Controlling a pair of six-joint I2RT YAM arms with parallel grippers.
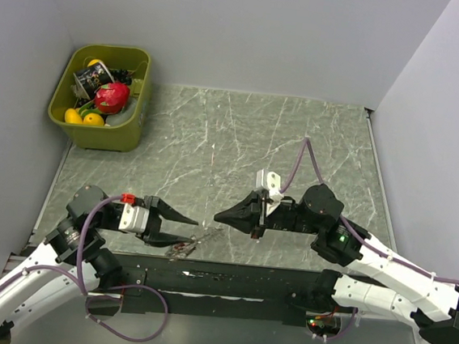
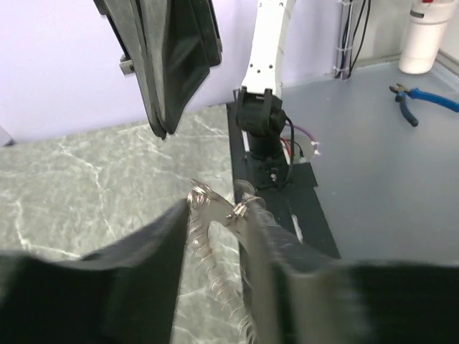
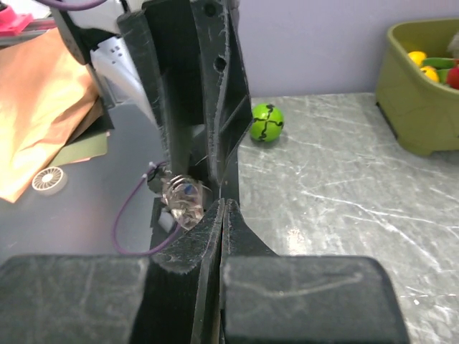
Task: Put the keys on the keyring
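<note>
Two grippers nose to nose above the near edge of the marble table [image 1: 241, 132], well apart from the back wall.

Far left, top view: olive bin [image 1: 113, 135] in the back corner, filled with toy fruit. Otherwise seen only at the right margin of the right wrist view.

Left gripper [image 1: 188, 231]: fingers parted, released rather than clenched. Left wrist view alone: the keyring [image 2: 215, 240], a fuzzy silvery strand, in the gap between both fingers near the tips, trailing down toward the camera. Contact with either pad not certain. From above, only a small dark-reddish scrap [image 1: 181, 250] under those fingers at the table's edge, too small to make out.

Right gripper [image 1: 219, 216]: clenched, fingers pressed flat together, tip just beside the left fingertips. Right wrist view alone: green ball [image 3: 267, 122] on the marble near the wall.

Open marble across the middle and back. Black base strip [image 1: 227, 281] along the near edge, directly below both grippers.
</note>
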